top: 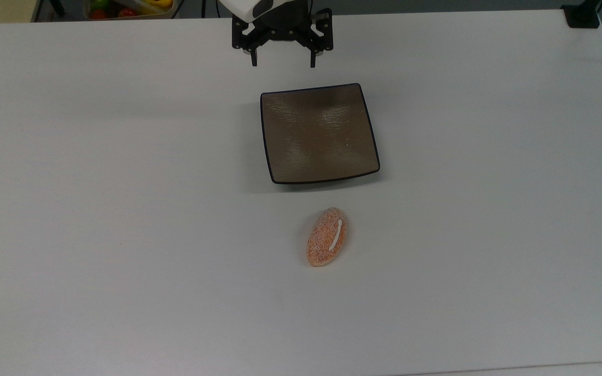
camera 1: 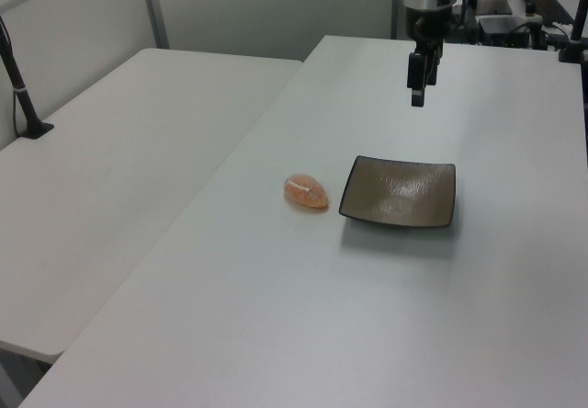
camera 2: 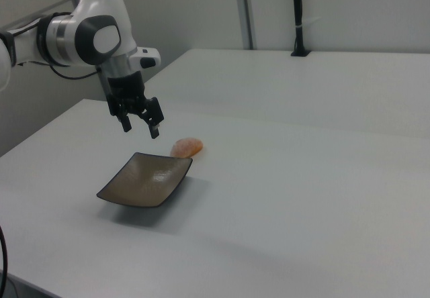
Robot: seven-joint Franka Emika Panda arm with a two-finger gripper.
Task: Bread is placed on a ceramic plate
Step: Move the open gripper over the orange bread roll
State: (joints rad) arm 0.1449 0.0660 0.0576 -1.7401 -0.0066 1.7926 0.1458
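The pincer [top: 282, 63] hangs spread and empty above the counter [top: 97, 209], beyond the ceramic plate's [top: 275, 136] far edge in the top view. The bread [top: 326, 236] lies on the counter just beside the plate's near edge, not touching. It looks light and soft (sugary, likely crumbly), so a gentle pinch across its narrow middle seems best.

Ceramic plate [top: 319, 133]: glossy, faintly streaked brown glaze. Bread [top: 326, 237]: rough, speckled, sugary-looking crust. Table [top: 123, 209]: smooth matt white surface; gripper [top: 282, 65]: matt black, plastic-looking, below a glossy white arm [camera 2: 80, 39] shell.
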